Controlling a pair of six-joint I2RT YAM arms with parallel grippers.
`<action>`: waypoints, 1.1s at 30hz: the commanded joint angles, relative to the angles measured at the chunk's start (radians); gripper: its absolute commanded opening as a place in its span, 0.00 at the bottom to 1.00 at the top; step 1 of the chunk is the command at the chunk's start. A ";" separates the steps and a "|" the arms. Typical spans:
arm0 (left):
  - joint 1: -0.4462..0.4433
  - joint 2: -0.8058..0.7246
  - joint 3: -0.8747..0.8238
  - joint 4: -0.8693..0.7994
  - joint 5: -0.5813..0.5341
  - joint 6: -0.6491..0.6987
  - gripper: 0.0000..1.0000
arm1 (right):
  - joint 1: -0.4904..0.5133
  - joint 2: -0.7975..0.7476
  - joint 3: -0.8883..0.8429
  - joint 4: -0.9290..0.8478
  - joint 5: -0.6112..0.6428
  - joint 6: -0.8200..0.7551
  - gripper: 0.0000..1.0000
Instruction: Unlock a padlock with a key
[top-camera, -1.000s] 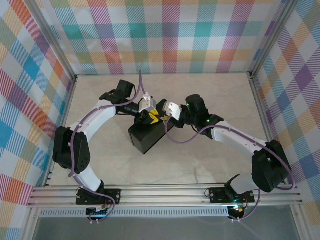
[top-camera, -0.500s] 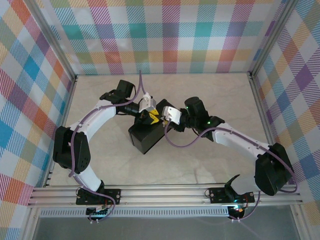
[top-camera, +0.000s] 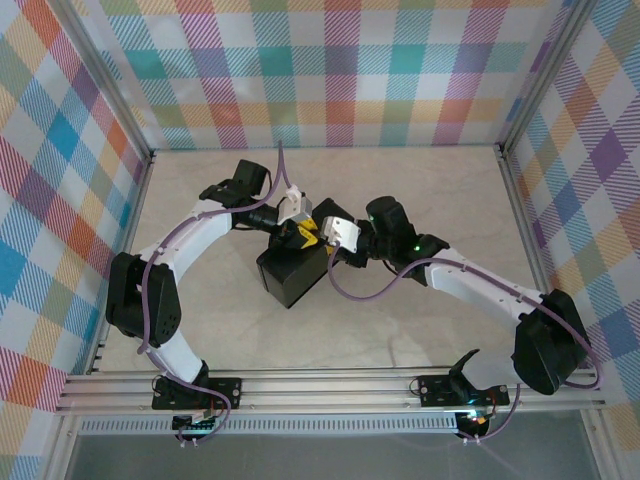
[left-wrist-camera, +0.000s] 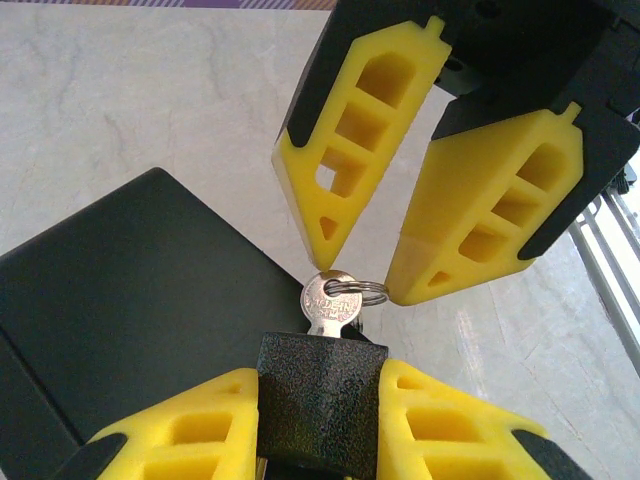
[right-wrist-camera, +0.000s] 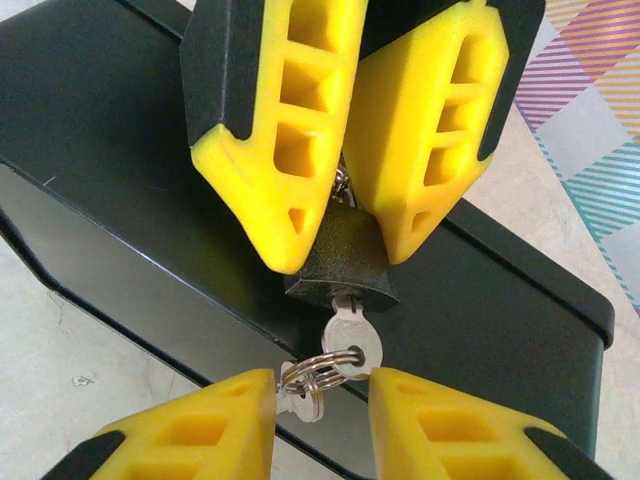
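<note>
The small black padlock (left-wrist-camera: 320, 410) sits clamped between the yellow fingers of my left gripper (left-wrist-camera: 320, 385), just above the black box (left-wrist-camera: 130, 290). The silvery key (left-wrist-camera: 328, 300) is pushed into its keyhole, with the head and a split ring (right-wrist-camera: 310, 372) sticking out. My right gripper (right-wrist-camera: 320, 385) has closed in on that head: its fingers are still part open around the head and the ring. From above, the left gripper (top-camera: 305, 236) and right gripper (top-camera: 327, 240) meet tip to tip over the box's right long edge. The shackle is hidden behind the left fingers (right-wrist-camera: 270, 150).
The black box (top-camera: 290, 275) lies mid-table under both grippers. A second small key hangs on the ring (right-wrist-camera: 300, 400). Bare marble tabletop (top-camera: 420, 330) surrounds the box. Metal frame posts and checked walls (top-camera: 60, 200) enclose the table on three sides.
My right gripper has moved slightly nearer, up against the padlock, with its forearm swinging along. The left arm has held still with the padlock.
</note>
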 joint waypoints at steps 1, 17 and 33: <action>0.006 0.018 -0.006 -0.065 0.012 0.003 0.08 | 0.015 0.021 0.039 0.011 -0.024 0.003 0.30; 0.006 0.008 -0.017 -0.083 0.043 0.017 0.08 | 0.036 0.042 0.078 0.030 -0.039 0.029 0.24; 0.002 0.017 0.018 -0.218 0.096 0.122 0.08 | 0.046 0.079 0.081 0.100 0.034 0.018 0.24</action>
